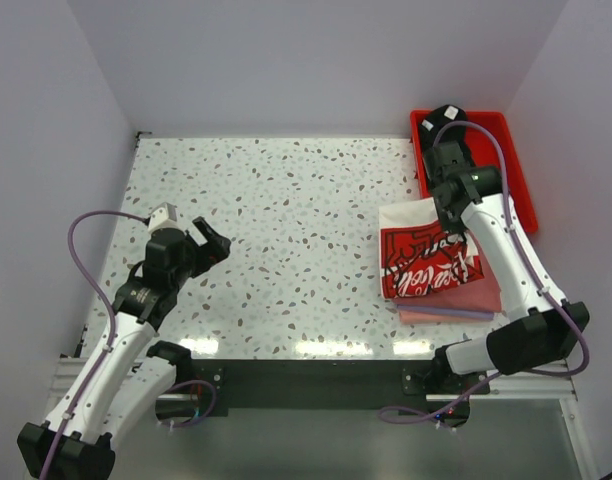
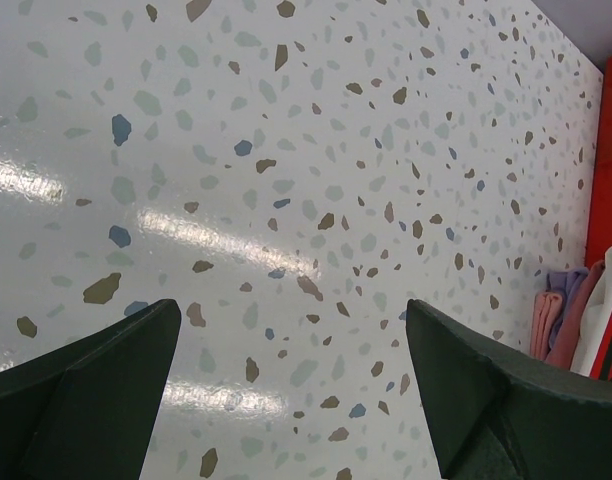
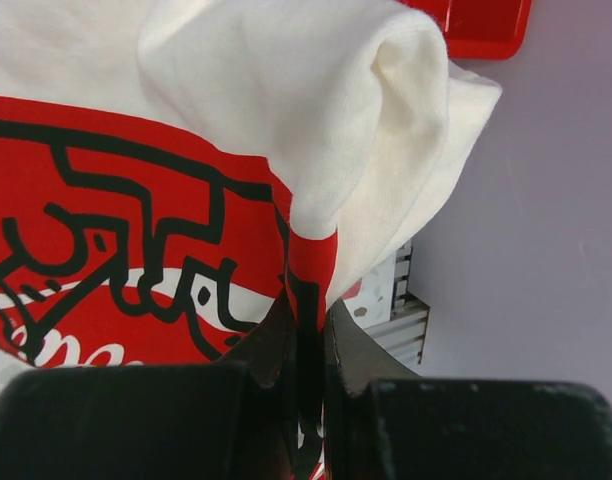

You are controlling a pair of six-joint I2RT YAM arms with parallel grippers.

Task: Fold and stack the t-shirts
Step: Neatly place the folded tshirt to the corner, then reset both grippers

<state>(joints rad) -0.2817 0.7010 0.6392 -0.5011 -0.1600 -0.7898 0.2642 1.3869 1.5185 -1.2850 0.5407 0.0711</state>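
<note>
The white t-shirt with the red Coca-Cola print [image 1: 418, 262] lies folded on a stack of pink folded t-shirts [image 1: 456, 300] at the right of the table. My right gripper [image 1: 451, 222] is shut on a fold of the white shirt's far right edge; in the right wrist view the cloth [image 3: 316, 150] is pinched between the jaws [image 3: 308, 320]. My left gripper [image 1: 214, 243] is open and empty over bare table at the left [image 2: 291, 330]. The stack's edge [image 2: 561, 315] shows in the left wrist view. A black shirt is in the red tray.
A red plastic tray [image 1: 521, 170] stands at the far right behind the stack, partly under my right arm. The speckled table [image 1: 286, 220] is walled at the back and both sides. A metal rail [image 1: 306, 385] runs along the near edge.
</note>
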